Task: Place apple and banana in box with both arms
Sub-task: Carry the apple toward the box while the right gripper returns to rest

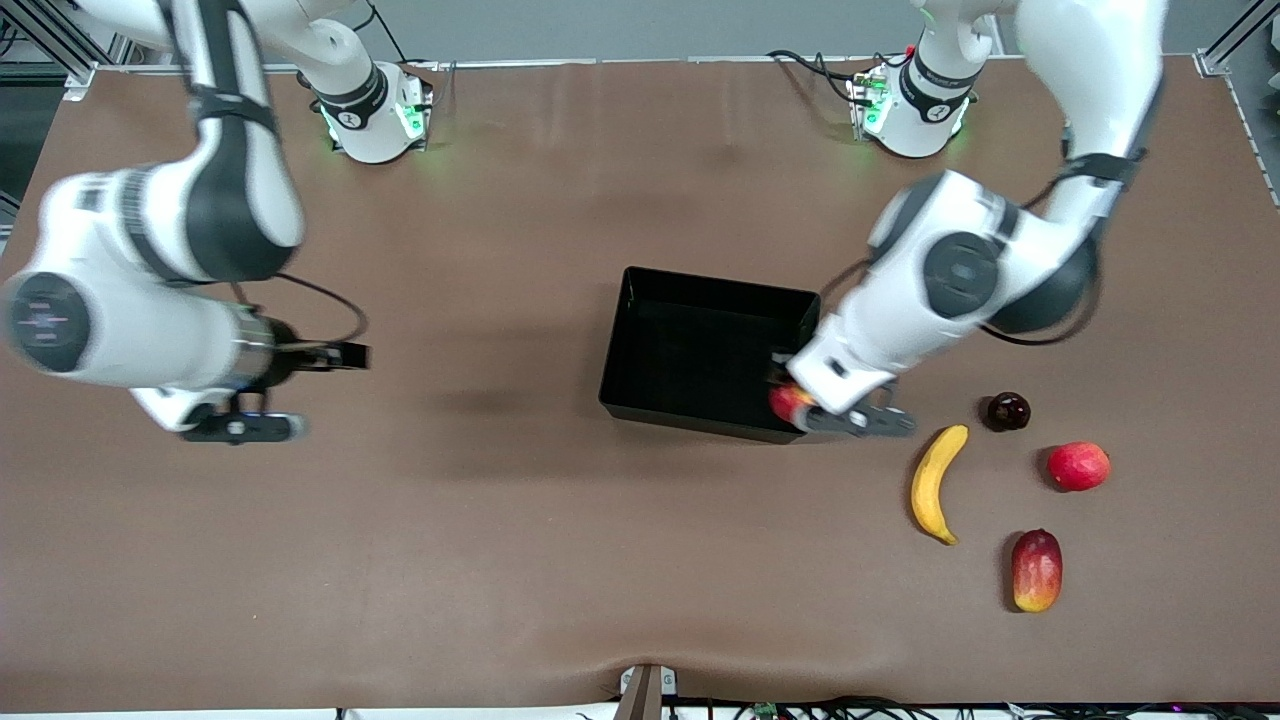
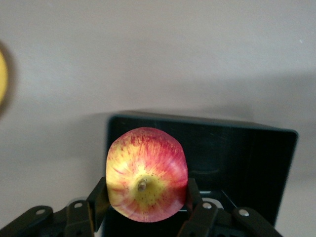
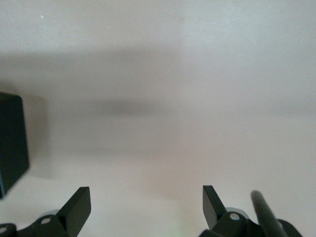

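My left gripper (image 1: 800, 408) is shut on the apple (image 1: 789, 401), a small red apple with yellow streaks, and holds it over the corner of the black box (image 1: 720, 285). In the left wrist view the apple (image 2: 146, 174) sits between the fingers (image 2: 98, 197) with its yellowish dimple toward the camera, and the box (image 2: 237, 148) lies beneath it. The banana (image 1: 936, 483) lies on the table beside the box, toward the left arm's end. My right gripper (image 1: 300, 392) is open and empty over bare table toward the right arm's end, and it shows open in its wrist view (image 3: 146, 205).
A dark round fruit (image 1: 1007, 411), a pinkish-red round fruit (image 1: 1078, 466) and a red-yellow mango (image 1: 1036, 570) lie near the banana. The box's corner (image 3: 11, 143) shows at the edge of the right wrist view. The banana's tip (image 2: 2, 79) shows in the left wrist view.
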Motion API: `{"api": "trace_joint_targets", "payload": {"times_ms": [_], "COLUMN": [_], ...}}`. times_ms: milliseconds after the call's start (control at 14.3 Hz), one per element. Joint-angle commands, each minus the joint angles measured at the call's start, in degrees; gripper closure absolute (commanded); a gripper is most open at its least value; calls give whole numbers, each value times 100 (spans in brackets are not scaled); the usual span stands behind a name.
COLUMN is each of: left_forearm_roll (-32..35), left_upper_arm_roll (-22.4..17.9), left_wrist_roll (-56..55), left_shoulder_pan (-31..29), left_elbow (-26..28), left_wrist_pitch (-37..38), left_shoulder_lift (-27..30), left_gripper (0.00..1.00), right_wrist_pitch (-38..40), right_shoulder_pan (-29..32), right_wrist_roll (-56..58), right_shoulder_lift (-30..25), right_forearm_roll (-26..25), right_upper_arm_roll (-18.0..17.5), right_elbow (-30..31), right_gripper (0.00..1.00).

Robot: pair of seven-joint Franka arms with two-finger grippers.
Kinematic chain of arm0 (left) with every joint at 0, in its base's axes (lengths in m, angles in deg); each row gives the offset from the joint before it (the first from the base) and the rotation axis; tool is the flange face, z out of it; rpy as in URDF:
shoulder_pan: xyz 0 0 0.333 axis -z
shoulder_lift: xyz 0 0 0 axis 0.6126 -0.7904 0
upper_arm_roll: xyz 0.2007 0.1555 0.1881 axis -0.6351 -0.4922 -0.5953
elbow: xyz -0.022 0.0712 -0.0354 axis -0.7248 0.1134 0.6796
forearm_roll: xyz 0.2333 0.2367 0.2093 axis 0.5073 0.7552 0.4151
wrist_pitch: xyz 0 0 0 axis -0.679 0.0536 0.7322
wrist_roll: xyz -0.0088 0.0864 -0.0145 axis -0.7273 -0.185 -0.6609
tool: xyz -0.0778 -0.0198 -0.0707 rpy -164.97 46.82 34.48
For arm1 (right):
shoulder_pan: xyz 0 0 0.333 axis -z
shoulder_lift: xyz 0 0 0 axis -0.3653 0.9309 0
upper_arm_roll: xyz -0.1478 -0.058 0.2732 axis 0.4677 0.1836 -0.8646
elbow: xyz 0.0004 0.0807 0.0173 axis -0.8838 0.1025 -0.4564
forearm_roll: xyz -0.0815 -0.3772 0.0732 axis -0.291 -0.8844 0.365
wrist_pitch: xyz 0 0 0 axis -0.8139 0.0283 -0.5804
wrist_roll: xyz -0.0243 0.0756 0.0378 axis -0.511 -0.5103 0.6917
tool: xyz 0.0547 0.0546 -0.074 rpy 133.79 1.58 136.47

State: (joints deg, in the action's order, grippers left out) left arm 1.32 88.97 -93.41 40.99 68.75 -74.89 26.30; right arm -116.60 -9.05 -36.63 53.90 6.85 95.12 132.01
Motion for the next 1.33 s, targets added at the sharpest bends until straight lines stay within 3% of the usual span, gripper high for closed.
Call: {"api": "trace_joint_targets", "payload": {"times_ms": [0,280,420,630,840,1259], "left_forearm_roll": [631,932,941,985,1204,1249], "left_upper_arm_roll": [-19,-10,-10,-10,-19,-45], "left_wrist_roll": [-573,-689,-689,-619,-619,-610], "left_shoulder_pan": [451,566,584,566,505,470], "left_elbow": [339,1384,1789,1888,2028,2107], "left_wrist_pitch": [-230,-1160,-1531,-1550,-1550,-1550], "left_shoulder_lift": [1,-8,44,-43,-87,-412], "left_gripper": [100,100,100,100,100,100], "right_wrist_pitch": [691,984,1648,2048,1811,1600], "right_shoulder_pan": [103,94,129,59,138,225], "right_wrist_roll": [758,1260,1270,1199,1479,1533], "right_shoulder_lift": [-10,-491,-616,-599,-493,-554], "right_forearm_roll": [-94,-103,-111,-85,-85,-112], "right_upper_arm_roll": [555,1197,1392,1551,1542,1717], "right_elbow": [-342,-474,-439,-500,-852,-940], "right_gripper": [0,0,0,0,0,0]}}
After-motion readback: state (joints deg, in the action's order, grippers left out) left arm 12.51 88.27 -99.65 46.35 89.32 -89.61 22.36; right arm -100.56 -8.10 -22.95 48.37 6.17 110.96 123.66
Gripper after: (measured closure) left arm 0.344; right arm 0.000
